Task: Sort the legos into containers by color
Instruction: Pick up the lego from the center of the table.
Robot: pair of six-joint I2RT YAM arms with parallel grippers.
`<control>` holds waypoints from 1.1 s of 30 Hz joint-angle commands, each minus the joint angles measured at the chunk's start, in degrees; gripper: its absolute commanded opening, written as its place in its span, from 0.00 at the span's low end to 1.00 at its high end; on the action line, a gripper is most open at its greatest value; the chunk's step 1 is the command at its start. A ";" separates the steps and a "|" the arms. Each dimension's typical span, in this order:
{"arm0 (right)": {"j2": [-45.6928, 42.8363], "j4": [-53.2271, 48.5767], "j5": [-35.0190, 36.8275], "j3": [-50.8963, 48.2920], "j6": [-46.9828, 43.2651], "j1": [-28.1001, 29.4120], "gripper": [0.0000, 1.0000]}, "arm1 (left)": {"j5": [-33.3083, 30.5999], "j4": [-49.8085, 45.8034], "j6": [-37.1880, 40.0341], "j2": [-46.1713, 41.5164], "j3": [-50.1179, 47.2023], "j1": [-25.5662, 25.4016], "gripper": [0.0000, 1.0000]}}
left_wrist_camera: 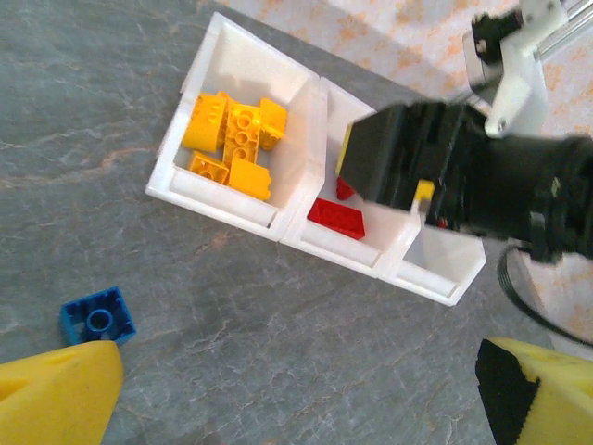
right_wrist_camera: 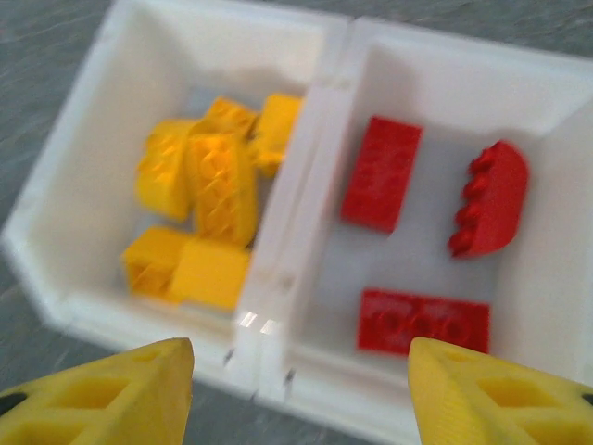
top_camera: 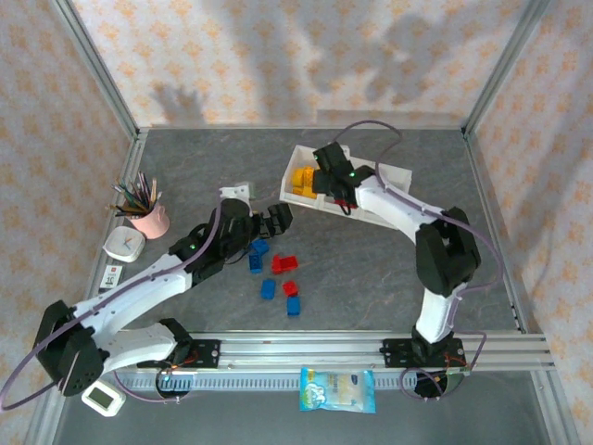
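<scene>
Your right pincer (right_wrist_camera: 296, 375) hangs spread and empty over the tray (right_wrist_camera: 326, 158), so take the loose legos (top_camera: 283, 263) on the desk (top_camera: 371, 278) with the nearer left pincer (left_wrist_camera: 296, 399), also spread, blue brick (left_wrist_camera: 97, 317) just beside one fingertip.

Surface finishes: white tray (right_wrist_camera: 296, 209), smooth moulded plastic, glossy, with highlights along the divider; yellow bricks (right_wrist_camera: 218, 190) and red bricks (right_wrist_camera: 382, 173), hard plastic with a slight sheen; blue brick (left_wrist_camera: 97, 317), the same plastic; table (left_wrist_camera: 278, 352), matt grey with stone-like veining; front rail (top_camera: 324, 346), bare metal; packet (top_camera: 337, 389), shiny film
</scene>
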 commanded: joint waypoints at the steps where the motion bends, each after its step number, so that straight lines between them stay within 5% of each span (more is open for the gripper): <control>1: -3.96 -0.06 -2.12 -5.13 0.51 3.52 0.65 | -3.75 -5.51 -0.36 -3.92 -2.04 0.32 0.99; 11: -7.52 0.47 -4.60 -14.32 7.37 15.51 0.72 | -8.17 -13.74 -4.62 -14.44 -6.27 0.91 0.99; 20: -3.40 0.03 -4.59 -12.20 12.37 23.87 0.59 | -10.75 -19.10 -7.40 -20.32 -8.48 1.22 0.99; 33: 3.87 -0.30 -4.25 -7.54 13.79 27.54 0.51 | -14.42 -23.13 -10.58 -25.27 -11.19 1.66 0.99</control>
